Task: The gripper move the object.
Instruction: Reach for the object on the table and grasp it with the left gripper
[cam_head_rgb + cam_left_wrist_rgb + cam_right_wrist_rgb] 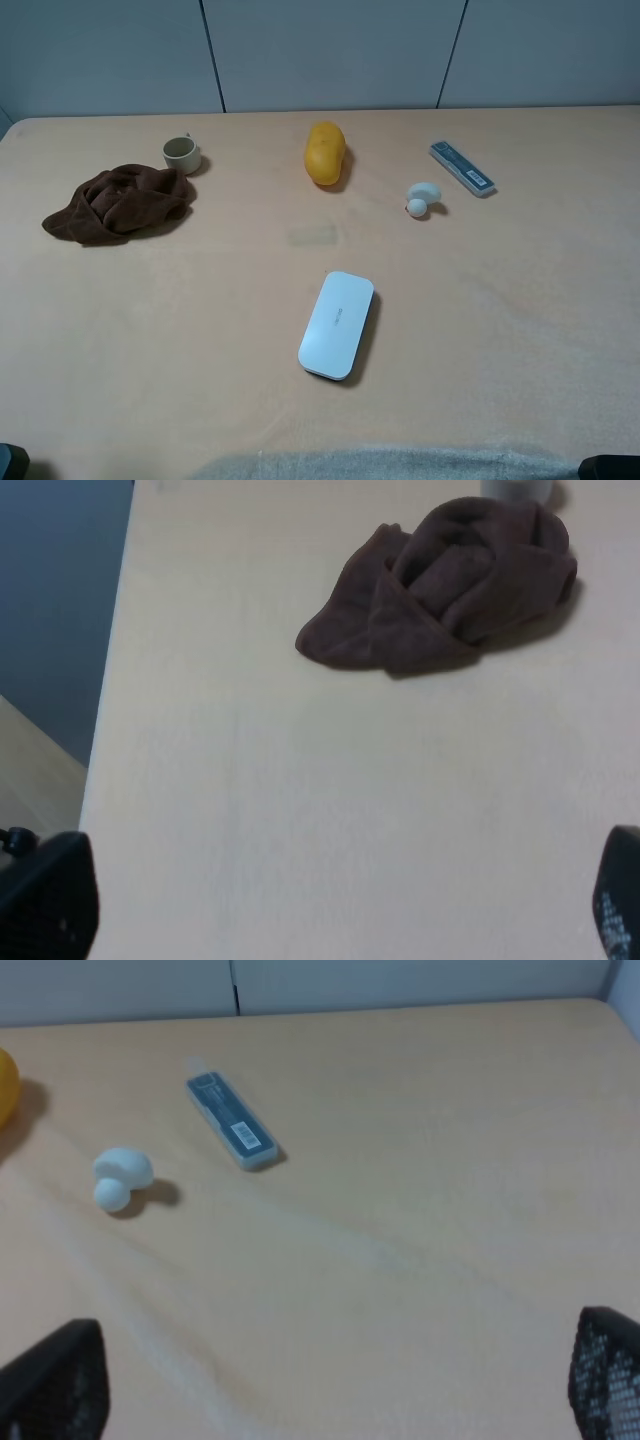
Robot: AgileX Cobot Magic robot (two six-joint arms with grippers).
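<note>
The object, a smooth yellow-orange mango (325,152), lies at the back middle of the table; only its edge shows in the right wrist view (5,1085). My left gripper (330,910) is open and empty, over bare table near the front left, with the brown cloth ahead of it. My right gripper (325,1380) is open and empty, over the front right of the table. In the high view only dark bits of the arms show, at the bottom left corner (10,462) and the bottom right corner (610,467). Both grippers are far from the mango.
A crumpled brown cloth (118,203) and a small cup (181,154) are at the back left. A flat white case (337,324) lies at the front middle. A small white earbud-like thing (421,198) and a grey-blue box (462,167) lie right of the mango.
</note>
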